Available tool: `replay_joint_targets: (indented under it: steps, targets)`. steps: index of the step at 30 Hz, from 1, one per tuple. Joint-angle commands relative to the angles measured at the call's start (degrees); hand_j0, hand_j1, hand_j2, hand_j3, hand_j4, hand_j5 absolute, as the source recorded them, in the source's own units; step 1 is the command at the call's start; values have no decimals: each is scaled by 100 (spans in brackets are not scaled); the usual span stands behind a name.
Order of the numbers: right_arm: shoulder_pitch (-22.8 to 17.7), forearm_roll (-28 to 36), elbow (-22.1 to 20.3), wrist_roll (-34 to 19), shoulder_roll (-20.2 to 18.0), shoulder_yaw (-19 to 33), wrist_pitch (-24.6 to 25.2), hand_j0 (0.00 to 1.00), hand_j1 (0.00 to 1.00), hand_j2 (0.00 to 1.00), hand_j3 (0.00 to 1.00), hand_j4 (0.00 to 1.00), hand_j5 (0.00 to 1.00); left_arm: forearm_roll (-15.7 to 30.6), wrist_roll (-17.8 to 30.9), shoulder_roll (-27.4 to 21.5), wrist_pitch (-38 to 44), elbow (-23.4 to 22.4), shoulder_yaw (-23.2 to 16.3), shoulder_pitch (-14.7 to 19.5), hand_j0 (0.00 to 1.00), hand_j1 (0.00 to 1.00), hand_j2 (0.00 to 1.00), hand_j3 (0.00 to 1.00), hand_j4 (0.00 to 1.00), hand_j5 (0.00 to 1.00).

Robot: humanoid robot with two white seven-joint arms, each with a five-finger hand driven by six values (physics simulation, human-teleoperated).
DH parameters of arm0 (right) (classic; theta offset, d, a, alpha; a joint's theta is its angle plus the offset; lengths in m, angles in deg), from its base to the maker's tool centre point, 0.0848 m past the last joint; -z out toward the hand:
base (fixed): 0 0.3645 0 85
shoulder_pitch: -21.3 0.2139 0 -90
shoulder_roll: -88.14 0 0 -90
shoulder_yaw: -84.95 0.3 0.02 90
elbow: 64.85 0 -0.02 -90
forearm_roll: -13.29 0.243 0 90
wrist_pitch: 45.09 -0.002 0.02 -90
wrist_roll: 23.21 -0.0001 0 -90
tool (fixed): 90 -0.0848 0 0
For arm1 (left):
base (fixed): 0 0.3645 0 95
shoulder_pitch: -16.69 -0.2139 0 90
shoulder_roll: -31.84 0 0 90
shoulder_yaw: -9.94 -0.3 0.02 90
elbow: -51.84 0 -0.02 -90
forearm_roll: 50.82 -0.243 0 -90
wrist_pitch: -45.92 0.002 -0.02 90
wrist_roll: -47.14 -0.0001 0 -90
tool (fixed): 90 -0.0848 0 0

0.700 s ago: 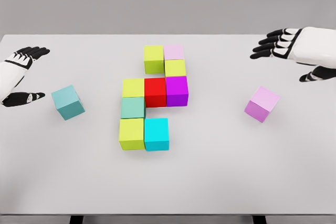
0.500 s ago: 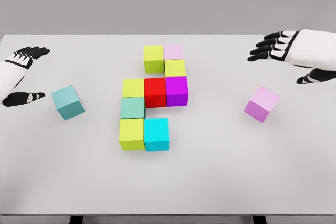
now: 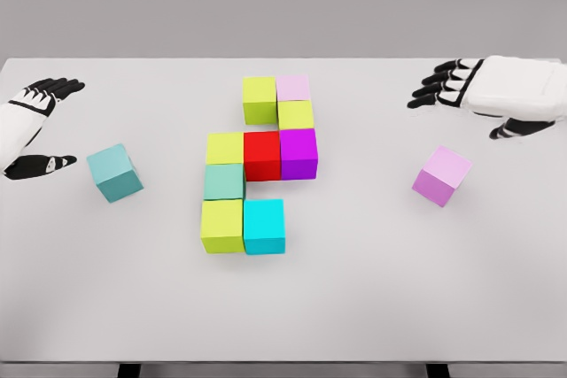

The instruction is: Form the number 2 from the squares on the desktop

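Nine touching cubes (image 3: 260,164), long axis running away from the robot.

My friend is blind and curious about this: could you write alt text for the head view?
Nine coloured cubes sit pushed together mid-table, with a teal cube loose at left and a pink cube loose at right. The right hand hovers open above and behind the pink cube; the left hand is open at the left edge.

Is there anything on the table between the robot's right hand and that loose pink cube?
No. In the head view, only bare white table separates the right hand from the pink cube just below it.
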Motion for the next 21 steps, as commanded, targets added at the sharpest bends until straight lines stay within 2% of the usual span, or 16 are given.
replay_joint_targets:
  steps: [1, 2, 9, 12, 14, 15, 17, 18, 21]
  targets:
    - [71, -280, 374, 2, 262, -491, 9, 100, 100, 100, 100, 100, 100, 37, -3, -6, 0, 2, -1, 0, 100, 100, 100, 100, 100, 100]
    - [185, -280, 409, 2, 306, -702, 9, 100, 100, 100, 100, 100, 100, 45, -3, -6, 0, 2, -1, -8, 100, 100, 100, 100, 100, 100]
    - [142, -281, 321, 2, 262, -834, 9, 100, 100, 100, 100, 100, 100, 168, -47, -6, 0, 125, -45, -35, 100, 100, 100, 100, 100, 100]
    - [142, -289, 392, 2, 236, -966, 9, 100, 100, 100, 100, 100, 100, 414, -56, -6, 0, 125, -54, -43, 100, 100, 100, 100, 100, 100]
    - [142, -289, 488, 2, 218, -1027, 9, 100, 100, 100, 100, 100, 100, 783, -56, -15, 0, 143, -370, -43, 100, 100, 100, 100, 100, 100]
    - [177, -289, 497, 2, 227, -1124, 9, 100, 100, 100, 100, 100, 100, 1003, -38, -41, 0, 195, -475, -157, 100, 100, 100, 100, 100, 100]
    - [150, -298, 620, 2, 245, -1265, 9, 100, 100, 100, 100, 100, 100, 1539, -38, -112, 0, 512, -502, -606, 100, 100, 100, 100, 100, 100]
    - [150, -298, 752, 2, 280, -1274, 9, 100, 100, 100, 100, 100, 100, 1785, -38, -120, 0, 600, -511, -711, 100, 100, 100, 100, 100, 100]
    - [159, -298, 831, 2, 289, -1318, 9, 100, 100, 100, 100, 100, 100, 2356, -38, -217, 0, 635, -511, -738, 99, 99, 99, 99, 99, 99]
